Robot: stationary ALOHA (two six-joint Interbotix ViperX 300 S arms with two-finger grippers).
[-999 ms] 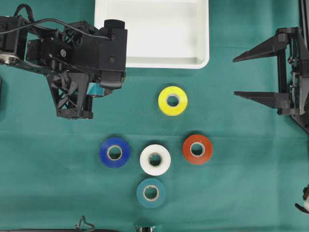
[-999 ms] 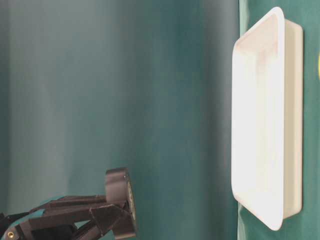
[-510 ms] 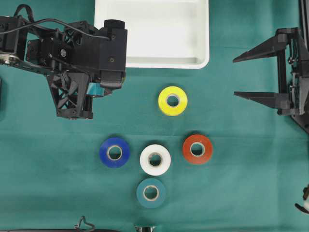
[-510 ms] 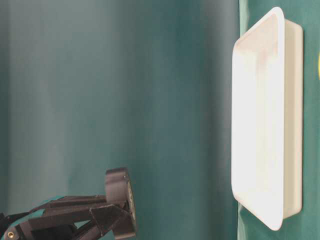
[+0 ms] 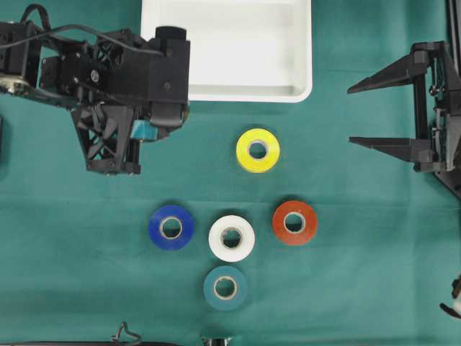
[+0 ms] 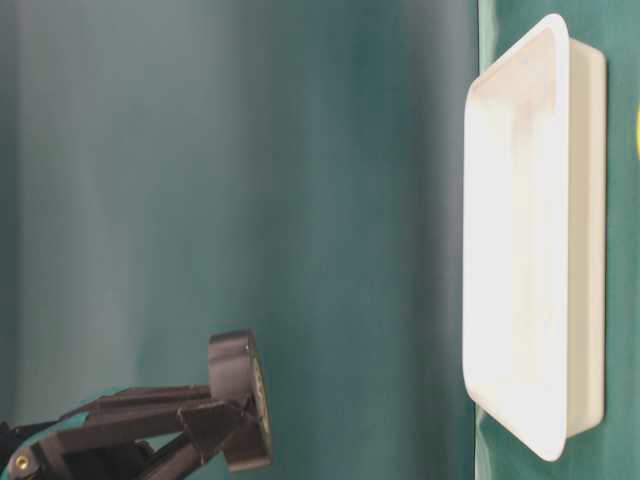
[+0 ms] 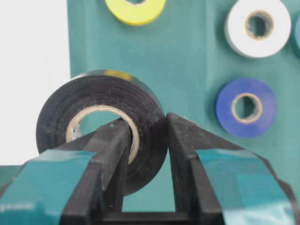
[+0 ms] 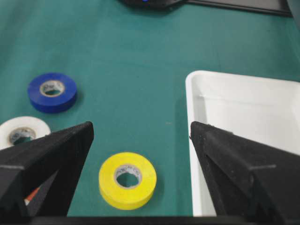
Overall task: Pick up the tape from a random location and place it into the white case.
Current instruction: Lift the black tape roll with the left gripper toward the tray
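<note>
My left gripper point(image 7: 146, 121) is shut on a black tape roll point(image 7: 101, 126), one finger through its cardboard core and the other against its outer wall. The roll hangs above the green cloth just in front of the left end of the white case's point(image 5: 227, 92) near edge. From overhead the arm body hides the roll, and only the teal-taped fingers point(image 5: 146, 131) show. At table level the black roll point(image 6: 240, 400) sits at the fingertips, clear of the white case point(image 6: 535, 250). My right gripper point(image 5: 351, 114) stands open and empty at the right, with the yellow tape point(image 8: 127, 179) lying beyond its jaws.
Several loose rolls lie on the cloth: yellow point(image 5: 258, 150), red point(image 5: 294, 222), white point(image 5: 232, 238), blue point(image 5: 171, 227) and teal point(image 5: 225, 287). The white case sits at the top edge of the overhead view. The right arm stays at the far right.
My left gripper, still holding the black tape, has shifted slightly toward the white case. The right arm and the loose rolls have not moved.
</note>
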